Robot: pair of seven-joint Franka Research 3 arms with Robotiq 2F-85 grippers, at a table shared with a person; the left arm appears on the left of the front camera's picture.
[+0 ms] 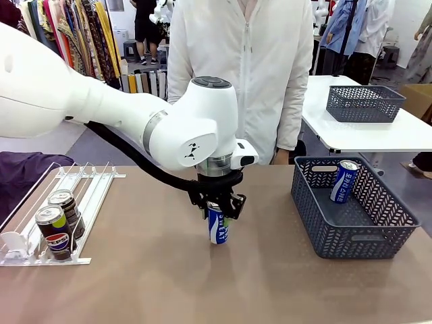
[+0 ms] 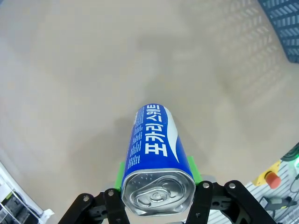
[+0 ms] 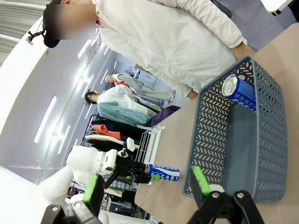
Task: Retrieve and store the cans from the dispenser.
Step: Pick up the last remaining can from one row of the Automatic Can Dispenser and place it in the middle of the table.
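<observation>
Blue can (image 1: pixel 217 229) clamped upright in left gripper (image 1: pixel 217 214), maybe just off table (image 1: pixel 135 283). Lift clear of basket (image 1: pixel 341 239) rim, set down beside other can (image 1: pixel 344 181), not on it.

The left arm (image 1: pixel 101 111) reaches in from the left to the middle of the table (image 1: pixel 148 283). Its left gripper (image 1: pixel 217 213) points straight down, clamped on the top of a blue can (image 1: pixel 217 231) that stands upright; whether the base touches the tabletop is unclear. At the left edge the dispenser (image 1: pixel 94 185) holds two dark cans (image 1: pixel 54 229) near the front of the same lane. To the right, a dark grey basket (image 1: pixel 351 236) holds another blue can (image 1: pixel 344 181), leaning against its far wall. A person in a white jacket (image 1: pixel 236 67) stands at the far side. A second basket (image 1: pixel 364 104) sits on a white table (image 1: pixel 378 135) behind.
</observation>
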